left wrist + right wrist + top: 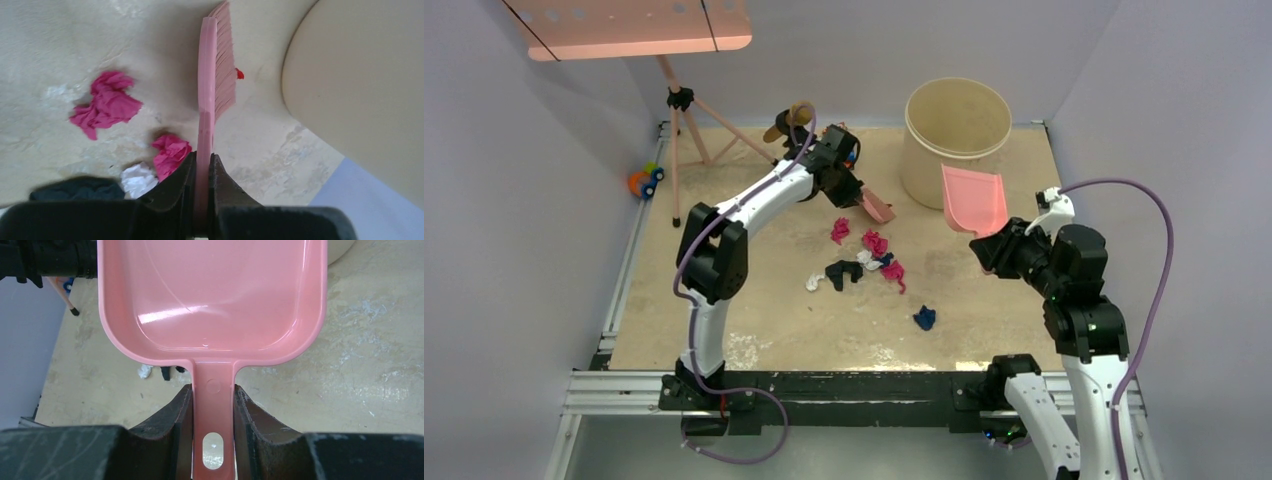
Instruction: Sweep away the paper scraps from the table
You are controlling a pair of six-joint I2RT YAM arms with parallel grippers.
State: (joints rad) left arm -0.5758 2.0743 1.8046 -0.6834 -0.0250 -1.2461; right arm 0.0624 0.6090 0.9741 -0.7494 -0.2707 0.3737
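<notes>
From above, the paper scraps (865, 258) lie mid-desk in a loose cluster of pink, white and dark wads. One navy wad (924, 318) sits apart, nearer and to the right. The left claw (856, 190) is closed on the handle of a pink brush (878, 208), whose head is just beyond the far side of the cluster. The right claw (996, 243) grips the handle of a pink dustpan (974, 196), held right of the scraps and near a beige bin (957, 125) at the far side of the desk (754, 330).

In the left wrist view the jaws are clamped on the thin brush handle. Pink wads, a white one and a dark one sit to one side of the bristles. A tiny red scrap lies on the other side, toward the bin.

In the right wrist view the jaws pinch the dustpan handle. The pan's visible floor is bare, and a white and a dark scrap show past its rim.

The wads look feather-light and soft, so they will likely skid or roll. They are better pushed with the bristles than pinched.
</notes>
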